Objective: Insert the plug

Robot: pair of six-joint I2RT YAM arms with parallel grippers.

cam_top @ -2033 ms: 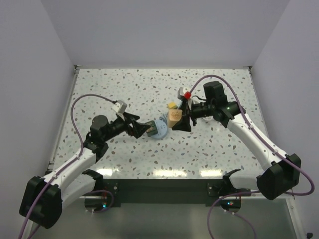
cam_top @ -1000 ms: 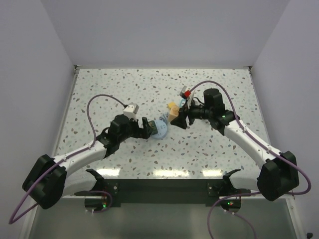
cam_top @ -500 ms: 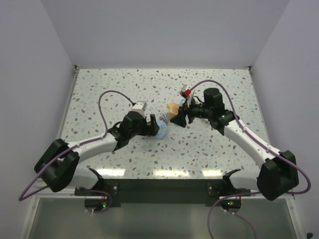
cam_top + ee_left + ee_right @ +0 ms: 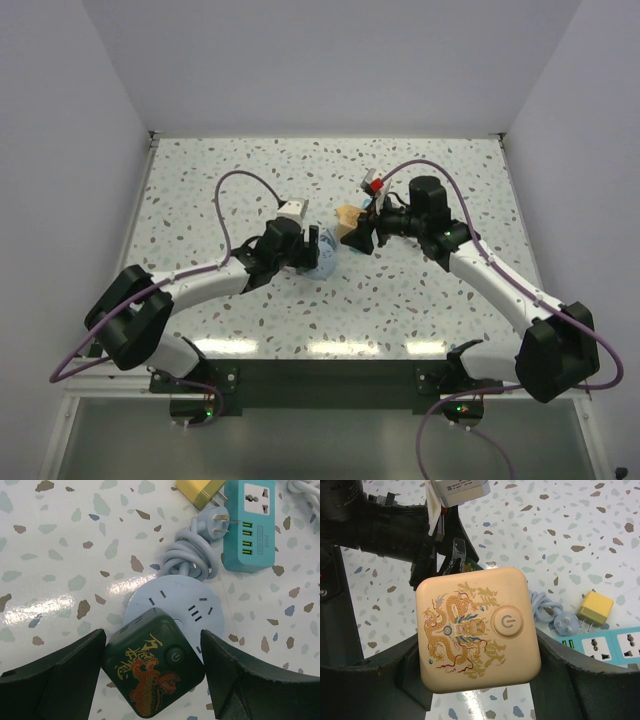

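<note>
item 1, left gripper (image 4: 152,636): over the last two seconds its arm has lowered the gripper near the centre of the surface (image 4: 50,555). it now hangs directly over the round pale blue socket (image 4: 180,597). its jaws, wide apart a moment ago, have narrowed. they now flank the plug (image 4: 154,666), one on each side, at or just off its corners. whether they actually grip it cannot be told.

item 2, the plug: dark green cube, dragon print and button face up. it sits on the near-left part of the round socket, turned slightly askew to the jaws. the prongs are hidden, so seating is unconfirmed. judged: the narrowing suggests a regrasp to align it or press it home.

item 3, right gripper (image 4: 362,238): moved slightly down and sideways, jaws closed on the tan cube (image 4: 477,630) and holding it clear of the surface, just right of the socket.
</note>
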